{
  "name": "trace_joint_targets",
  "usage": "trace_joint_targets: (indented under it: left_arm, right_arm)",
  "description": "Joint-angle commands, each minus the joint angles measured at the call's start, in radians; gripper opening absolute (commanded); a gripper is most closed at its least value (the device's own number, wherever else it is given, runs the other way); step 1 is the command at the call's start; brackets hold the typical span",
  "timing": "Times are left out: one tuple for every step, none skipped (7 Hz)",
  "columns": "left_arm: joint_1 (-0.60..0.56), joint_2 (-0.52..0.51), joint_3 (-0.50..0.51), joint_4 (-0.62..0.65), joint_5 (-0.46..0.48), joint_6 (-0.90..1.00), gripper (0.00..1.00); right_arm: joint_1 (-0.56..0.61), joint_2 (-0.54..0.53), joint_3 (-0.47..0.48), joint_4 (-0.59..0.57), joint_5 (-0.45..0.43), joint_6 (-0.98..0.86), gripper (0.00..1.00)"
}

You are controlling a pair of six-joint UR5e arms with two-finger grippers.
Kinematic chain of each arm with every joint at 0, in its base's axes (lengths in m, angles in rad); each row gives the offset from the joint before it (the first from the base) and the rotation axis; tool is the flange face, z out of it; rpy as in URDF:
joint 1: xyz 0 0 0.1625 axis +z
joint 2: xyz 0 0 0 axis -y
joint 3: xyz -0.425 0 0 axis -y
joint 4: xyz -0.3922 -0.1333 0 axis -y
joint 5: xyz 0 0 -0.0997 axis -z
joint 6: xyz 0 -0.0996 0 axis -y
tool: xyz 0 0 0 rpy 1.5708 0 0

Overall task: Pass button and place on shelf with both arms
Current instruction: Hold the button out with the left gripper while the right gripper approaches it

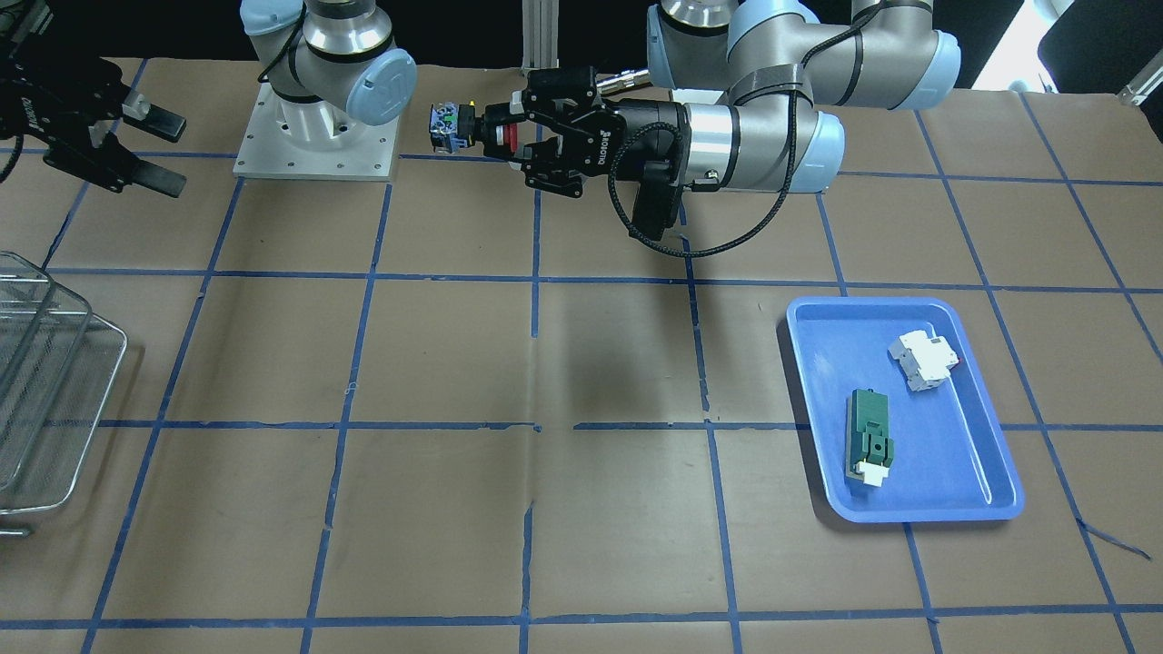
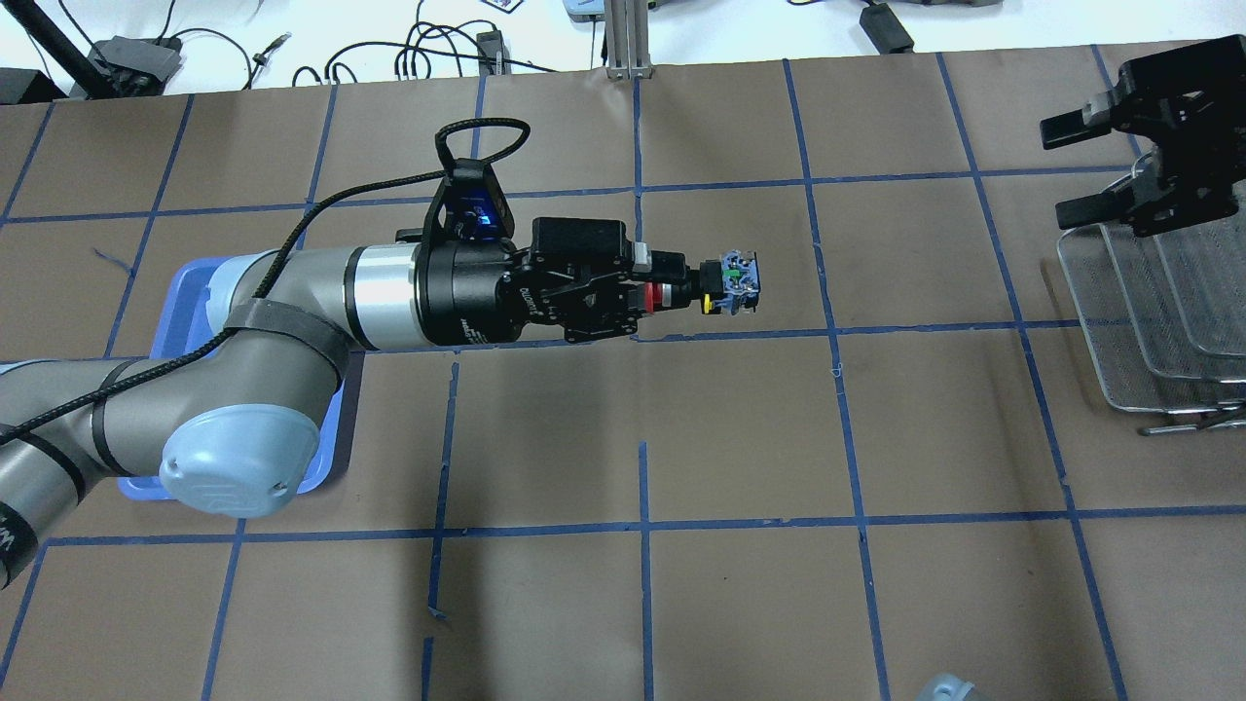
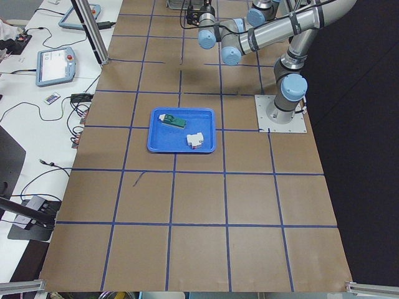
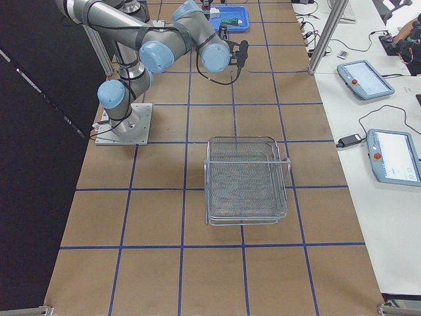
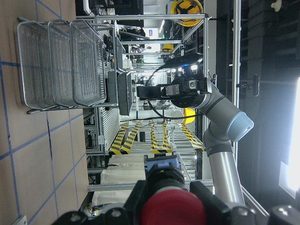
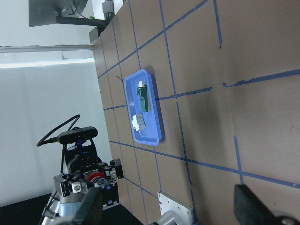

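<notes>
My left gripper [image 1: 495, 136] is shut on the button [image 1: 450, 127] and holds it level, high above the table. The red cap sits between the fingers and the blue-grey block points toward my right side. The same grasp [image 2: 681, 284] and button [image 2: 730, 282] show in the overhead view. In the left wrist view the button [image 5: 171, 206] fills the lower middle. My right gripper [image 1: 168, 150] is open and empty, well apart from the button, hovering by the far end of the wire-mesh shelf [image 1: 54, 391]. It also shows open in the overhead view [image 2: 1056, 170], above the shelf [image 2: 1158, 321].
A blue plastic tray [image 1: 990, 454] lies on my left side, holding a green rectangular component [image 1: 870, 436] and a white breaker-like block [image 1: 925, 359]. The right arm's base plate [image 1: 318, 145] stands near the held button. Brown paper with blue tape lines covers the table.
</notes>
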Motion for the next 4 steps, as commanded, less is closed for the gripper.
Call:
trace_joint_targets:
  left_arm:
    - [0.0, -0.023, 0.016, 0.002, -0.008, 0.0, 0.0]
    - [0.0, -0.034, 0.027, 0.002, -0.008, 0.001, 0.0]
    - [0.0, -0.046, 0.036, 0.003, -0.008, 0.001, 0.0]
    - [0.0, -0.069, 0.061, 0.003, -0.008, 0.003, 0.0]
  right_arm:
    - [0.024, 0.046, 0.014, 0.088, 0.006, -0.042, 1.0]
    - [0.073, 0.04, 0.028, 0.093, 0.008, -0.051, 1.0]
    - [0.134, 0.045, 0.062, 0.093, 0.015, -0.055, 1.0]
    - [0.172, 0.039, 0.095, 0.094, 0.026, -0.077, 1.0]
